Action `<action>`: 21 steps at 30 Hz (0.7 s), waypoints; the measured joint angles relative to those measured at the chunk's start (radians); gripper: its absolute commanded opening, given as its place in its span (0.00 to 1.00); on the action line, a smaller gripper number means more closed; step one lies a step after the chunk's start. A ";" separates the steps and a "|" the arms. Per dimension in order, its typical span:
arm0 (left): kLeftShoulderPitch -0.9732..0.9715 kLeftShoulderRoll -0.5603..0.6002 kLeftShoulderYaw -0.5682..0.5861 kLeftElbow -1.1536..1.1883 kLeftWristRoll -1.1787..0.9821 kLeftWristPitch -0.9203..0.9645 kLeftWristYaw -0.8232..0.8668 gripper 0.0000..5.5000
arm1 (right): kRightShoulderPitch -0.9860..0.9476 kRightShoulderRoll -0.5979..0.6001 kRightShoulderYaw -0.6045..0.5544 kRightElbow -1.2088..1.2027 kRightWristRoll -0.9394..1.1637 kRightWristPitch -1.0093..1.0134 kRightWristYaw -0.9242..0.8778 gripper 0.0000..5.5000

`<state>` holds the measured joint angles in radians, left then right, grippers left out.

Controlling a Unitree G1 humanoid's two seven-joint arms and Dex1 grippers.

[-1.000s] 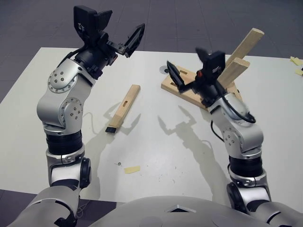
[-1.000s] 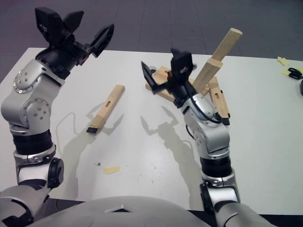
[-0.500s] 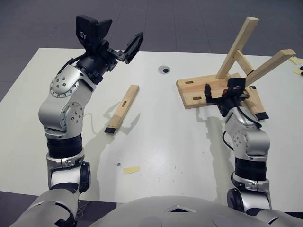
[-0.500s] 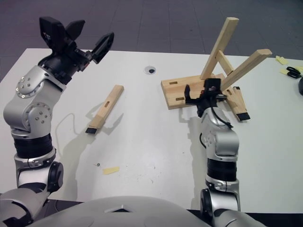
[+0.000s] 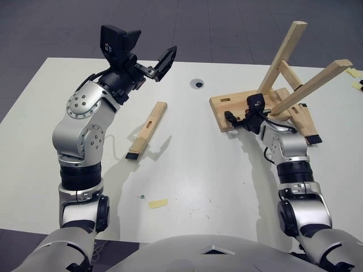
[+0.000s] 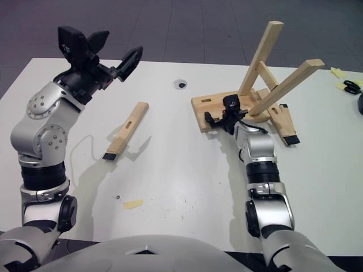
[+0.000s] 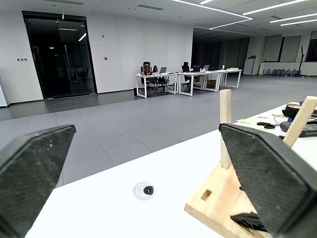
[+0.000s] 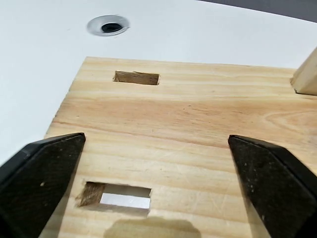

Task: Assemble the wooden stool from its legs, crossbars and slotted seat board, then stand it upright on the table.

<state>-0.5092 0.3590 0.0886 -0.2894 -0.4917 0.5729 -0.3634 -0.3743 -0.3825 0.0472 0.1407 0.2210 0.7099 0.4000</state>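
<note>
— Right gripper (image 8: 157, 140): where does it sit against the seat board (image 6: 203, 107)?
— Low over the board's near-left corner, fingers spread wide. Whether they touch the wood I cannot tell. Seen from the wrist, the matte black pads (image 8: 44, 173) flank a rectangular slot cut clean through the board, and the white table (image 5: 198, 170) shows in it.
— And the board itself?
— It's a flat slab of pale wood with long straight grain and square edges, lying on the table. Two square-section legs rise slanted from its right half, a taller one (image 5: 285, 54) and a lower one (image 5: 315, 78), with a short crossbar (image 5: 288, 75) bridging them. Another leg (image 5: 305, 120), black-capped, lies just beside the board's right end.
— The left gripper (image 5: 153, 46)?
— Held high, well to the board's left, jaws parted. Below it, also left of the board, a loose leg (image 5: 148, 129) lies flat, slotted, with a black foot.
— What differs from a moment earlier?
— The right gripper has come down from higher up toward that left corner, and the forearm has stretched out. The board and its legs have moved, while the left arm has barely shifted.
— Room to move?
— A broad band of white tabletop runs between the loose leg and the board's left edge, with more in front of the board. A round cable port (image 5: 197, 84) sits just beyond the far-left corner. A yellow tape scrap (image 5: 158, 203) lies well off to the near left.
</note>
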 measured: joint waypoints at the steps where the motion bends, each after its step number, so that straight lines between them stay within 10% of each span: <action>1: 0.000 0.002 0.000 0.000 0.001 -0.001 -0.001 0.98 | 0.032 -0.024 0.015 -0.055 0.011 0.013 0.034 0.98; 10: 0.000 0.022 0.006 0.036 0.059 -0.023 -0.005 0.98 | 0.270 -0.280 0.065 -0.415 0.212 0.085 0.390 0.98; 21: 0.009 0.011 0.011 0.050 0.066 -0.039 -0.010 0.98 | 0.345 -0.267 -0.429 -0.433 0.739 0.235 0.474 0.98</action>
<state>-0.5005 0.3697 0.0997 -0.2389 -0.4260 0.5340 -0.3730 -0.0292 -0.6495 -0.3818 -0.2920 0.9602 0.9449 0.8735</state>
